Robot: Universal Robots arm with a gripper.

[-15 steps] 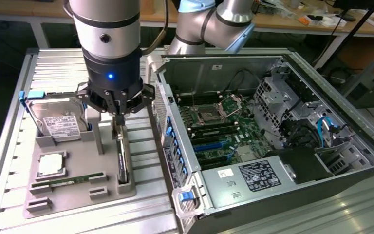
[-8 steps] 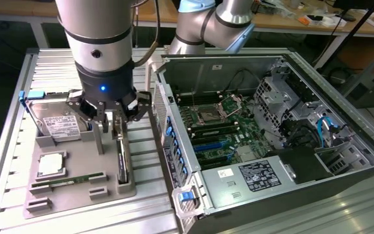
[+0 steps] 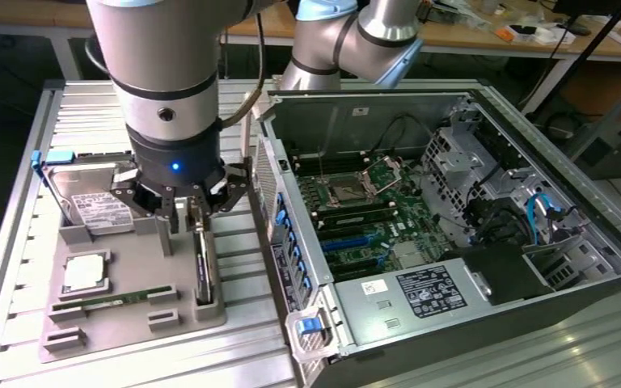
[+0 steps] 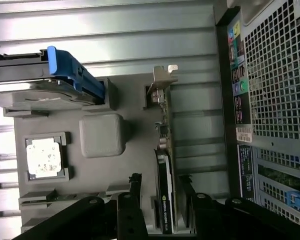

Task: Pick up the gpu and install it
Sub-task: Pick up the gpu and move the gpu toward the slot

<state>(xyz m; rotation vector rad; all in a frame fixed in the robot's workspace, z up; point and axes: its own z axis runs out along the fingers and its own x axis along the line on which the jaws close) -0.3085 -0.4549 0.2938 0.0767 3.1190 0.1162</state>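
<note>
Hovering directly over the gpu (image 3: 204,267), the hand (image 3: 195,212) is holding its 2 fingers (image 4: 135,192) apart, still above the top edge of the card, neither visibly pressing it. The gpu is standing on edge in a slot of the grey tray (image 3: 127,319), its long axis running parallel to the open computer case (image 3: 397,105) nearby. Open room is lying straight above; the case wall is crowding 1 side.

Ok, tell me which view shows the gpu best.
The wrist view: the gpu stands on edge in the grey tray, visible from silver bracket to black cooler. In the exterior view it is a thin dark edge just below the gripper.
</note>
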